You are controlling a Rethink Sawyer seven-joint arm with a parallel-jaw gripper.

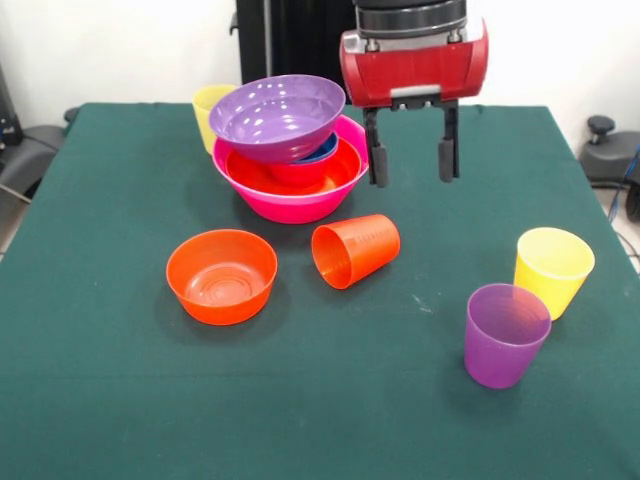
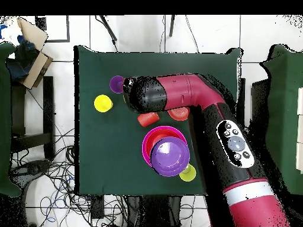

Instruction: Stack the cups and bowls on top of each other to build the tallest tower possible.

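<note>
Front view: the gripper (image 1: 411, 160) is held empty, jaws apart, just beside the tower (image 1: 289, 150). An orange cup (image 1: 355, 250) is laid sideways on the table (image 1: 100, 400).

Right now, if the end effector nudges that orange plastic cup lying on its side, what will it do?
The orange tapered plastic cup would probably roll, curving since one end is narrower. It looks light and glossy, so it may skid on the green tablecloth. The open end effector hangs above it.

Light: the scene is being lit evenly and brightly from above.
Shadows: soft, short shadows are being cast on the green table (image 1: 120, 400).
Glare: small highlights are being reflected off the purple bowl (image 1: 277, 117).
Focus: slight softness is being shown throughout.
</note>
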